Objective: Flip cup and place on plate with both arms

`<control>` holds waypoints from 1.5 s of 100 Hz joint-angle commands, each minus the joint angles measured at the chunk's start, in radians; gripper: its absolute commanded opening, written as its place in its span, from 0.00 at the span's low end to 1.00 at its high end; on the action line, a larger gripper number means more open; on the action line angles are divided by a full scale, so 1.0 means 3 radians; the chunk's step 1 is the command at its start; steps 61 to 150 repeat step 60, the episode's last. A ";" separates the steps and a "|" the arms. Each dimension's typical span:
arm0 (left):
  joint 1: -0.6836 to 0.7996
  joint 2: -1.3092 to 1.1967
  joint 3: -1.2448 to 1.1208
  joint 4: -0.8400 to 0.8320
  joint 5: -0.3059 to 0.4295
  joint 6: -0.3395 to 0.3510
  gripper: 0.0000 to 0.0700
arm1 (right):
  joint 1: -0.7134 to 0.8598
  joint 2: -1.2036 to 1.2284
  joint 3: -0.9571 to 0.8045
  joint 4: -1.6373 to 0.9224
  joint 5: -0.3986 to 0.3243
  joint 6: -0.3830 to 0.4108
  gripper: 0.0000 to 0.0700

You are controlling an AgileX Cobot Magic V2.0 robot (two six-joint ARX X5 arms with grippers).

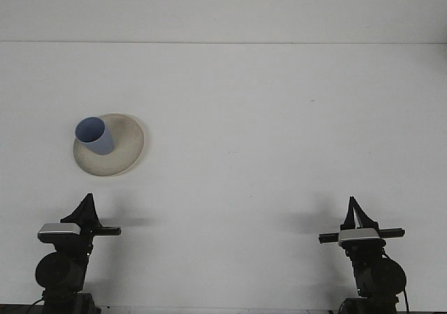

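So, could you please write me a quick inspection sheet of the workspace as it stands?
Surface: white table, plain.
Job's things: blue cup upright, mouth up, on the beige plate, at the plate's left side.
Clutter: nothing seen.
Grippers: left gripper and right gripper both low at the near edge, apart from the cup, holding nothing.
Cables: dark cable by the right arm's base.
Surroundings: pale wall behind the table.

One blue cup [95,135] stands mouth-up on one beige plate [126,148], both on the one white worktop [279,118]. Two robot arms show at the near edge: the left gripper [86,204] and the right gripper [353,209], each well short of the plate.
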 commanded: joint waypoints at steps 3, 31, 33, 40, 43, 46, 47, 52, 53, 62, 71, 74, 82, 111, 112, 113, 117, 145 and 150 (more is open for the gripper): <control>0.0003 -0.0001 -0.0067 0.0042 -0.0010 -0.0028 0.02 | 0.0001 -0.0001 -0.0005 0.0062 -0.0001 -0.0046 0.00; 0.0003 -0.0003 -0.0067 0.0034 -0.0010 -0.0029 0.02 | 0.0003 -0.0001 -0.0005 0.0125 0.0000 -0.0046 0.00; 0.0003 -0.0001 -0.0067 0.0034 -0.0010 -0.0028 0.02 | 0.0003 -0.0001 -0.0005 0.0125 0.0000 -0.0046 0.00; 0.0003 -0.0003 -0.0067 0.0036 -0.0010 -0.0029 0.02 | 0.0003 -0.0001 -0.0005 0.0125 0.0000 -0.0046 0.00; 0.0003 -0.0003 -0.0067 0.0034 -0.0010 -0.0029 0.02 | 0.0003 -0.0001 -0.0005 0.0125 0.0000 -0.0046 0.00; 0.0003 -0.0003 -0.0067 0.0034 -0.0010 -0.0028 0.02 | 0.0003 -0.0001 -0.0005 0.0125 0.0000 -0.0046 0.00; 0.0003 -0.0003 -0.0067 0.0034 -0.0010 -0.0028 0.02 | 0.0003 -0.0001 -0.0005 0.0125 0.0000 -0.0046 0.00; 0.0003 -0.0003 -0.0067 0.0034 -0.0010 -0.0028 0.02 | 0.0003 -0.0001 -0.0005 0.0123 0.0000 -0.0046 0.00; 0.0003 -0.0003 -0.0067 0.0034 -0.0010 -0.0028 0.02 | 0.0003 -0.0001 -0.0005 0.0123 0.0000 -0.0046 0.00; 0.0003 -0.0003 -0.0067 0.0034 -0.0010 -0.0028 0.02 | 0.0003 -0.0001 -0.0005 0.0125 0.0000 -0.0046 0.00; 0.0003 -0.0003 -0.0067 0.0034 -0.0010 -0.0028 0.02 | 0.0003 -0.0001 -0.0005 0.0125 0.0000 -0.0046 0.00; 0.0003 -0.0003 -0.0067 0.0034 -0.0010 -0.0028 0.02 | 0.0003 -0.0001 -0.0005 0.0125 0.0000 -0.0046 0.00; 0.0003 -0.0003 -0.0067 0.0034 -0.0010 -0.0028 0.02 | 0.0003 -0.0001 -0.0005 0.0125 0.0000 -0.0046 0.00; 0.0003 -0.0003 -0.0067 0.0034 -0.0010 -0.0028 0.02 | 0.0003 -0.0001 -0.0005 0.0125 0.0000 -0.0046 0.00; 0.0003 -0.0003 -0.0067 0.0034 -0.0010 -0.0028 0.02 | 0.0003 -0.0001 -0.0005 0.0125 0.0000 -0.0046 0.00; 0.0003 -0.0003 -0.0067 0.0034 -0.0010 -0.0028 0.02 | 0.0003 -0.0001 -0.0005 0.0125 0.0000 -0.0046 0.00; 0.0003 -0.0003 -0.0067 0.0034 -0.0010 -0.0028 0.02 | 0.0003 -0.0001 -0.0005 0.0125 0.0000 -0.0046 0.00; 0.0003 -0.0003 -0.0067 0.0034 -0.0010 -0.0028 0.02 | 0.0003 -0.0001 -0.0005 0.0125 0.0000 -0.0046 0.00; 0.0003 -0.0003 -0.0067 0.0034 -0.0010 -0.0028 0.02 | 0.0003 -0.0001 -0.0005 0.0125 0.0000 -0.0046 0.00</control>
